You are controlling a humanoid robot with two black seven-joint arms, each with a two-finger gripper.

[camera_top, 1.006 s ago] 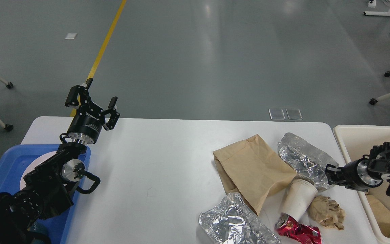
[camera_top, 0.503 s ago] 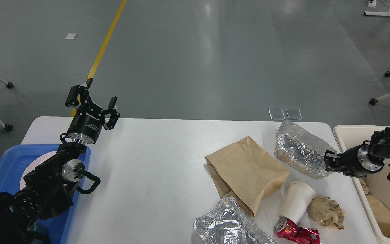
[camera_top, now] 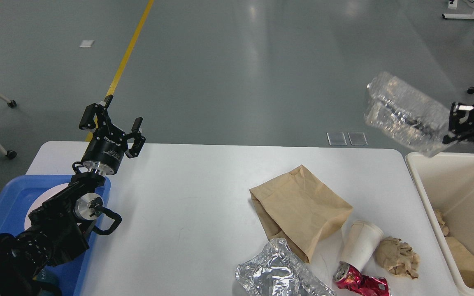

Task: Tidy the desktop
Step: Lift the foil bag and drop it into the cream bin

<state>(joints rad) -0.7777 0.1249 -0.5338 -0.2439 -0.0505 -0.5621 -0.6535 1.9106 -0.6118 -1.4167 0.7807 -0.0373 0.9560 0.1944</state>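
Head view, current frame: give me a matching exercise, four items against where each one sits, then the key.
Items:
1. foil bag
2. paper cup
3. red can
4. left gripper

Places:
A. lying crushed at the desktop's near edge
B. open above the far left corner
C. tipped against the brown paper bag
D. held in the air by the right gripper

Pairs: 1-D, 2-C, 3-A, 4-B

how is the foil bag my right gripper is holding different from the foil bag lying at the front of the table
The held foil bag is up in the air, clamped at one end by the right gripper, beyond the far right corner of the desktop; the other foil bag lies flat on the desktop at its near edge. The held one looks blurred and paler; the lying one shows sharp shiny creases, partly tucked against the brown paper bag. Both are crinkled silver foil.
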